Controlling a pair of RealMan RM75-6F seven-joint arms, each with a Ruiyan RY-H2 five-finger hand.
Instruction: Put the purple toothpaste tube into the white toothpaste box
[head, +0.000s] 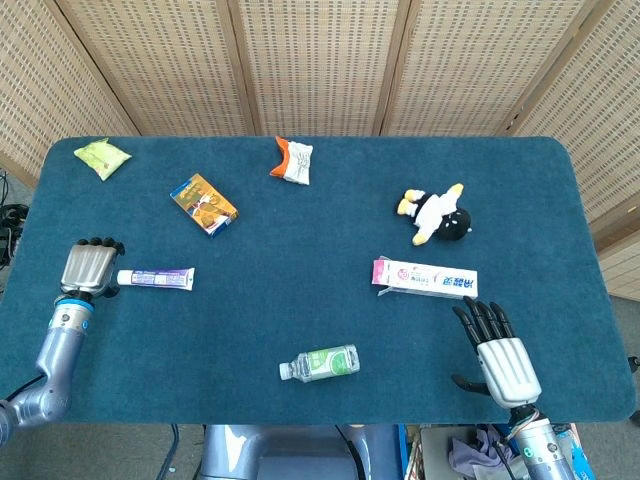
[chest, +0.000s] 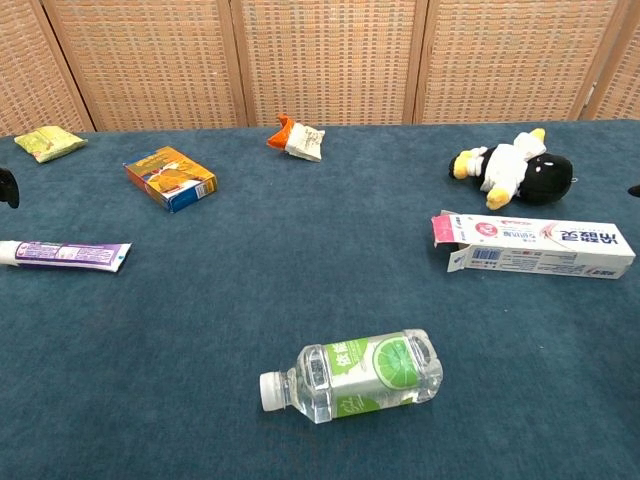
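Note:
The purple toothpaste tube (head: 157, 278) lies flat at the table's left, white cap pointing left; the chest view shows the tube (chest: 65, 255) at its left edge. The white toothpaste box (head: 426, 279) lies at the right, its pink flap end open toward the left, and the box (chest: 535, 245) also shows in the chest view. My left hand (head: 90, 266) hovers just left of the tube's cap, fingers bent forward and holding nothing. My right hand (head: 497, 355) stays near the front right edge, below the box, fingers spread and empty.
A water bottle (head: 320, 363) lies on its side at front centre. A penguin plush (head: 437, 215) sits behind the box. An orange snack box (head: 203, 204), an orange-white packet (head: 292, 160) and a green packet (head: 102, 157) lie toward the back.

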